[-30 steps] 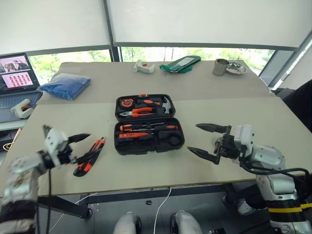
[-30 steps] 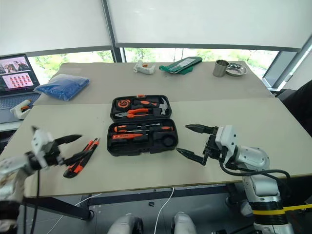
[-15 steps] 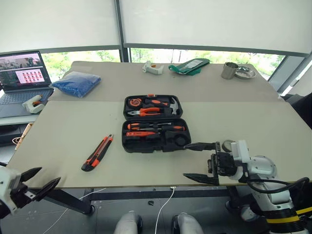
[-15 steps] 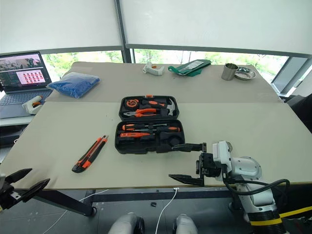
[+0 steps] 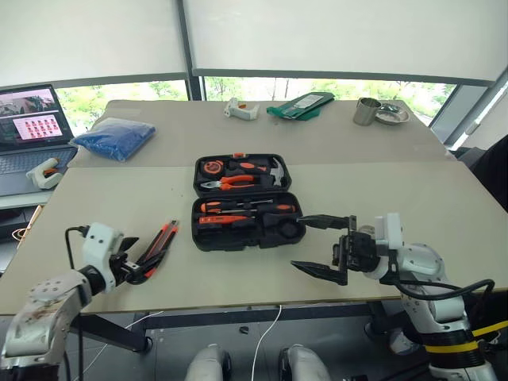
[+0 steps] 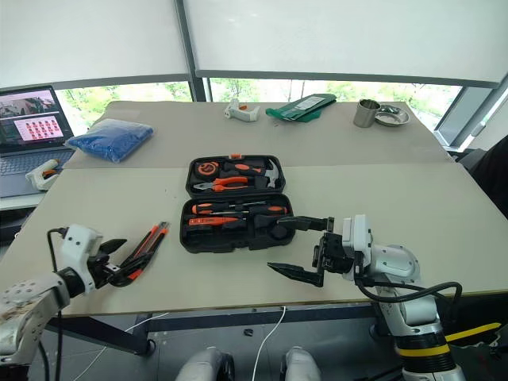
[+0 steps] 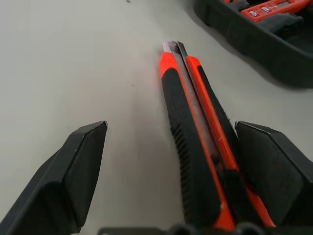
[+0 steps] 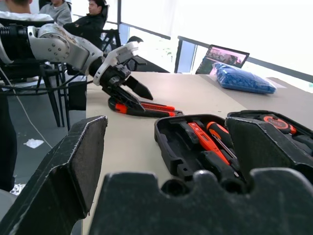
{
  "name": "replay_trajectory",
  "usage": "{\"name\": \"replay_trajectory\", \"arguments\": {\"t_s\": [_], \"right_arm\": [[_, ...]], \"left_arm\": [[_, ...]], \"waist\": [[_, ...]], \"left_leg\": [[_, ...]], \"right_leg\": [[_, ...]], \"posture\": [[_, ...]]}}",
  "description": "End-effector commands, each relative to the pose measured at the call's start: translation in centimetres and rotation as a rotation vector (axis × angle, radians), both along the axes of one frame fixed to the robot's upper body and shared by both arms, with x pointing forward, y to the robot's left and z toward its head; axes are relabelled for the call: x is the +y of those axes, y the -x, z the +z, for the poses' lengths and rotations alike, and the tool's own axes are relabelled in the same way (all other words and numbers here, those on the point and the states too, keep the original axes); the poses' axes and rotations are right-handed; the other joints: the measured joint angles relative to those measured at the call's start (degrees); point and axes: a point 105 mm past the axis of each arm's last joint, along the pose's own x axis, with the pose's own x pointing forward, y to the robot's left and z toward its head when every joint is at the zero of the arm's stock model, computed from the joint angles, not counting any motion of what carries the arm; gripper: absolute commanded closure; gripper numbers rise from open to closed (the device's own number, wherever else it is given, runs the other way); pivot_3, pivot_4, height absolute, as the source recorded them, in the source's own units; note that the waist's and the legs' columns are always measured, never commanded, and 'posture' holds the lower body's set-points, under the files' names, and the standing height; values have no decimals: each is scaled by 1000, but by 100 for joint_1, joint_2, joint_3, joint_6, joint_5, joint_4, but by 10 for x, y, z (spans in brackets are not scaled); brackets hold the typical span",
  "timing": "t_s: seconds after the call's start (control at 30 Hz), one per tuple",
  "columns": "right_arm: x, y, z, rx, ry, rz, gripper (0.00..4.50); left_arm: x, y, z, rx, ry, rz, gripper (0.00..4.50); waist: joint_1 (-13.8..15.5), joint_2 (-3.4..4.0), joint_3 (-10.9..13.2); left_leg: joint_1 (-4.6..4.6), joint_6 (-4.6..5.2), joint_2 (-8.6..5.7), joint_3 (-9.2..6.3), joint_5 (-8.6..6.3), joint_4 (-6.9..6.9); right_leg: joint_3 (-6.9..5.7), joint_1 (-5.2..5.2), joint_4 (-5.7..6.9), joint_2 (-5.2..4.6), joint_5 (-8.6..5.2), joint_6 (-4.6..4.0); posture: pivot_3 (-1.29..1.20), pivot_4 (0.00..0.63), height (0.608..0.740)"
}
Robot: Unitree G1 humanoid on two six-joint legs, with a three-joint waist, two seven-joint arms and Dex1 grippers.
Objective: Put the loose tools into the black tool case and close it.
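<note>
My left claw point(image 7: 161, 196) is straddling the utility knife point(image 5: 155, 248) on the counter point(image 5: 95, 206), fingers apart, while my right claw point(image 5: 321, 246) is hovering wide apart beside the open black tool case point(image 5: 242, 202).

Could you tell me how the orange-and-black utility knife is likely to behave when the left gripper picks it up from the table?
The utility knife looks rigid, so it probably won't flex. Its flat, long body lies flush on the table, so it seems unlikely to roll, though it might pivot if pinched off-centre. The ribbed black grip should limit slipping between the open left gripper fingers.
</note>
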Motion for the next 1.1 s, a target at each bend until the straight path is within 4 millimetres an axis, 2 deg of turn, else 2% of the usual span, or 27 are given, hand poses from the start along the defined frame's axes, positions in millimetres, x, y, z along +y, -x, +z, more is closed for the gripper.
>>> {"name": "replay_trajectory", "arguments": {"t_s": [0.03,0.07,0.17,0.2,0.4,0.53,0.6,0.67,0.73,0.93,1.1], "right_arm": [[2,3,12,-41,-3,3,0],[1,2,13,-39,-2,1,0],[1,1,15,-39,1,-4,0],[1,0,15,-40,2,-6,0],[-2,-2,17,-39,10,-21,0],[-5,-4,18,-39,18,-37,0],[-7,-5,18,-38,22,-44,0],[-12,-7,19,-44,33,-60,0],[-16,-9,21,-48,40,-79,0],[-31,-6,20,-36,67,-132,0],[-39,1,20,-30,79,-170,0]], "left_arm": [[-9,0,-9,49,-14,-19,1070],[-12,0,-12,59,-12,-29,1581],[-14,-2,-12,54,-9,-19,2610],[-12,-3,-9,40,-10,-10,2740],[-3,-11,23,-118,-27,-85,2751],[-14,-14,49,-180,0,-313,2751],[-25,-15,62,-183,15,-433,2751],[-50,-23,79,-191,-22,-604,2751],[-73,-32,86,-179,-83,-728,2751],[-128,-58,77,-124,-238,-927,2751],[-145,-72,52,-53,-384,-1015,2751]], "waist": [[11,10,-4],[20,15,-6],[50,39,-17],[53,40,-18],[47,40,-18],[54,33,-14],[55,33,-14],[92,31,-11],[125,29,-10],[149,27,-9],[97,21,-5]], "left_leg": [[3,-1,-1,0,0,0],[3,-6,-1,0,-4,0],[7,-18,-5,-1,-11,0],[7,-19,-6,-1,-11,0],[6,-21,-4,-2,-9,1],[-10,-20,-3,-2,-8,1],[-13,-19,-6,-1,-8,2],[-15,-13,-9,0,-10,1],[-23,2,-14,-1,-1,6],[-19,51,-26,9,12,12],[-30,49,-17,8,10,13]], "right_leg": [[1,2,0,-2,0,0],[2,1,0,-3,-4,4],[3,4,-1,-11,-15,9],[4,4,-1,-12,-16,8],[5,0,2,-9,-25,-18],[-1,-10,-2,-7,-25,-19],[-1,-9,-6,-8,-25,-18],[0,-6,-11,-10,-22,-13],[-4,-5,-13,-8,-14,8],[11,5,-16,3,-5,28],[16,-6,-15,31,-2,21]], "posture": [[0,150,740],[0,150,740],[0,150,740],[0,150,740],[0,150,740],[0,150,740],[0,150,740],[0,150,740],[0,150,740],[0,150,740],[0,150,740]]}}
